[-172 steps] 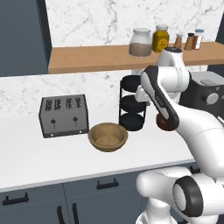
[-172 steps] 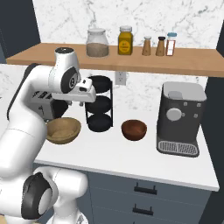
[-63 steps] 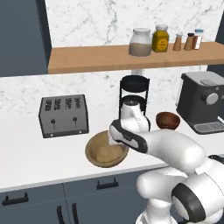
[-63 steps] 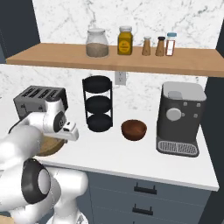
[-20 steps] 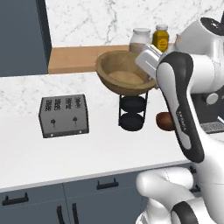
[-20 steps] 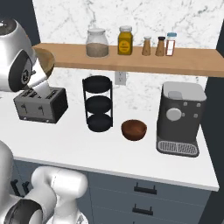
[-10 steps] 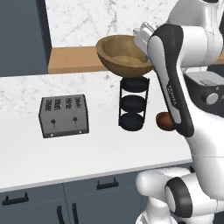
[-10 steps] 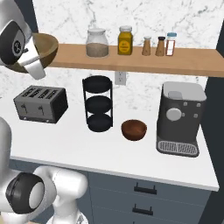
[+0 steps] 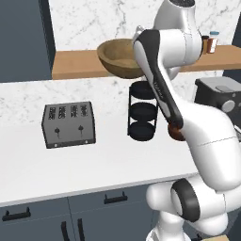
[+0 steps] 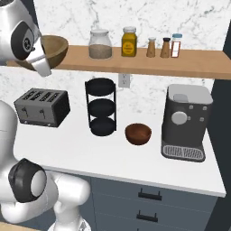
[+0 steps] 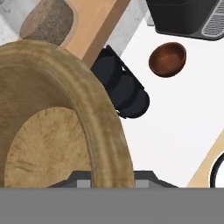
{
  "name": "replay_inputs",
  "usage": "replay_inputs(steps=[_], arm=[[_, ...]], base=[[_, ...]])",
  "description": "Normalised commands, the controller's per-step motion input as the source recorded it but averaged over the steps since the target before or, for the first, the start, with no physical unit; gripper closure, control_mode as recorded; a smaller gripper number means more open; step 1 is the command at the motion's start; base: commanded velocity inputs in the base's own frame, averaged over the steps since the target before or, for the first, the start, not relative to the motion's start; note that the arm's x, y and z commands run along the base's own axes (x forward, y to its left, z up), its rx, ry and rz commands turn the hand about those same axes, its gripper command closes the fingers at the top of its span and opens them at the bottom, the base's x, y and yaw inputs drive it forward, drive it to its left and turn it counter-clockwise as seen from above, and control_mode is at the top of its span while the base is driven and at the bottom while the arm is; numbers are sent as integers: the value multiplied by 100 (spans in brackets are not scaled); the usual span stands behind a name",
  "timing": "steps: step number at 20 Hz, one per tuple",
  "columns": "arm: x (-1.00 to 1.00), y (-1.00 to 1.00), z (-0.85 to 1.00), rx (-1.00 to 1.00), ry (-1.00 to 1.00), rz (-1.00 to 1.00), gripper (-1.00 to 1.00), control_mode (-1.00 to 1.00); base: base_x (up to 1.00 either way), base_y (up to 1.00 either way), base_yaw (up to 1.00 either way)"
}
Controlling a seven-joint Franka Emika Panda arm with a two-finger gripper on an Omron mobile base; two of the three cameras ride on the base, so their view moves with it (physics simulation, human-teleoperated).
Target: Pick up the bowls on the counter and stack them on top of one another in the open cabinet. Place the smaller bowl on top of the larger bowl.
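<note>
The larger bowl (image 9: 118, 58), wide and light tan, hangs in the air at the height of the open cabinet's shelf board (image 9: 75, 65), in front of its left part. My gripper (image 10: 43, 55) is shut on the bowl's rim (image 11: 101, 120); the fingertips show on both sides of the rim in the hand view. The smaller bowl (image 10: 138, 133), dark reddish-brown, sits on the counter (image 10: 67, 149) between the black rack and the coffee machine. It lies far below in the hand view (image 11: 167, 59), and my arm half hides it in the left base view (image 9: 175, 134).
A toaster (image 9: 68, 123) stands at the counter's left. The black three-tier rack (image 10: 101, 107) stands mid-counter and a coffee machine (image 10: 186, 122) at the right. A glass jar (image 10: 100, 44), a yellow jar (image 10: 129, 42) and small shakers (image 10: 166, 47) sit on the shelf's middle and right.
The arm has carried the tan bowl, already at shelf level, a little to the left. The dark bowl has not moved.
</note>
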Motion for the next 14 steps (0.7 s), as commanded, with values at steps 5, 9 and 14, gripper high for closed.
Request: replay_inputs(steps=[5,9,14], arm=[[44,47,5,0,0,-8,100,-100],[45,33,0,0,0,-5,100,-100],[56,5,0,0,0,-5,100,-100]], base=[[0,0,0],[0,0,0],[0,0,0]])
